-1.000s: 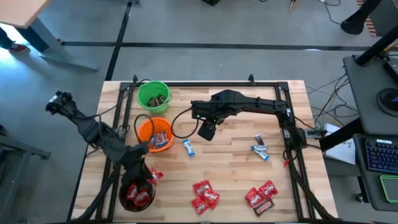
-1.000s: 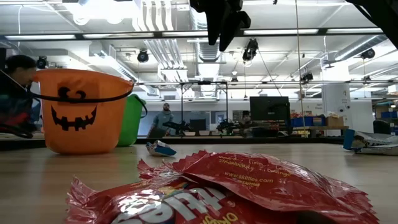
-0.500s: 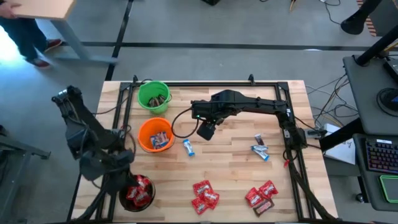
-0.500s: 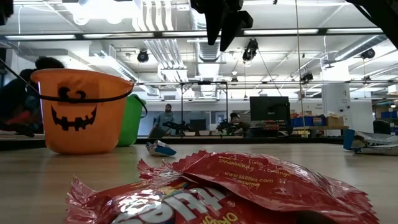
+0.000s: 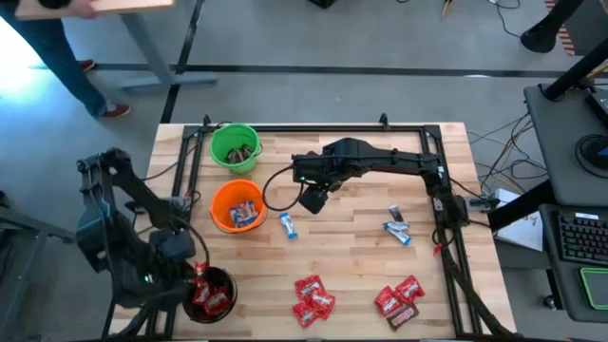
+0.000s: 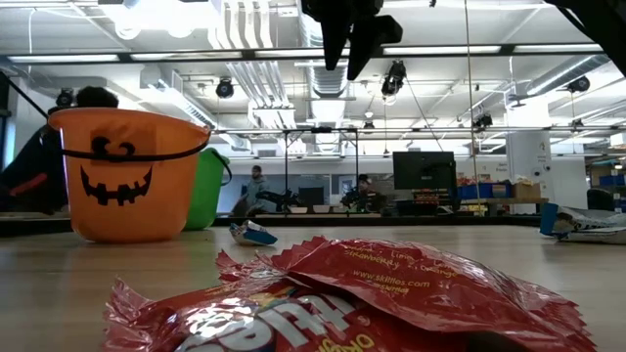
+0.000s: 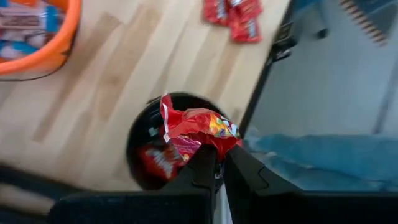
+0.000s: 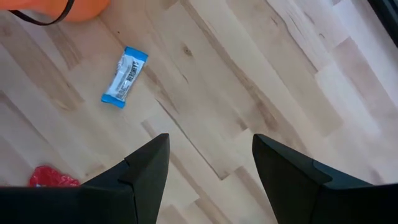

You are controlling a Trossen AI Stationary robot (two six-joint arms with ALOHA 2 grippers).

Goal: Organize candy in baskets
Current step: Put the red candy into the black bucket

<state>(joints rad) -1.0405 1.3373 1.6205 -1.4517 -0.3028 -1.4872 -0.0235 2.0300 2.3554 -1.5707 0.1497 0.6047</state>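
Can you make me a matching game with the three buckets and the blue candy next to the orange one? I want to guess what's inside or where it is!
Things:
1. green bucket
2. orange bucket
3. black bucket
4. blue candy

Descriptions:
A. holds red candy, under the left gripper
B. lies on the bare table
C. holds blue-and-white candy
D. holds dark brown candy

Pairs: 1-D, 2-C, 3-A, 4-B
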